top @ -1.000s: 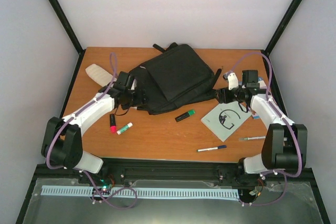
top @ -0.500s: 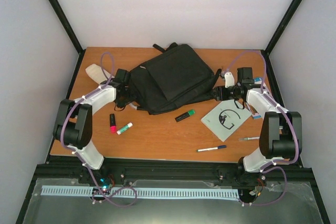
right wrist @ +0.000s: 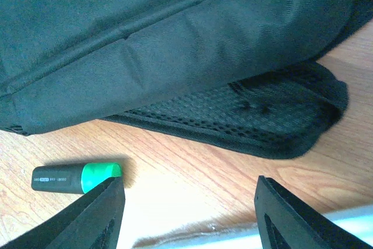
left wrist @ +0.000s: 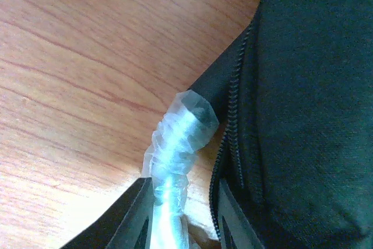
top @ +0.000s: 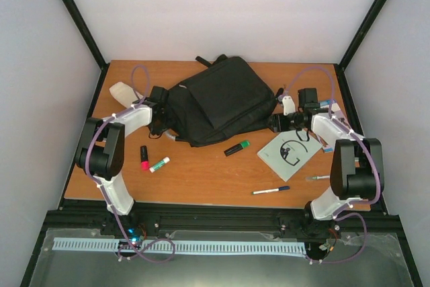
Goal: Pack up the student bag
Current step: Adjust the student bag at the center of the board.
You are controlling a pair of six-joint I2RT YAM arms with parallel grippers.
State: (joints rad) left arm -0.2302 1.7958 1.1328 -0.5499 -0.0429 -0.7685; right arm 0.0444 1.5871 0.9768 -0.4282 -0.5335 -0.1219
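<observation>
Left tool straddles the bag's silvery handle, grip unclear; right tool, spread empty, faces the bag's opposite edge.

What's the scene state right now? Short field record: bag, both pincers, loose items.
bag: student bag lying on table, rear centre
left pincer: left pincer astride silvery handle at the bag's left edge; clamp unclear
right pincer: right pincer open, empty, by mesh strap
loose items: green highlighter, pink highlighter, booklet, blue pen, cream pouch
</observation>
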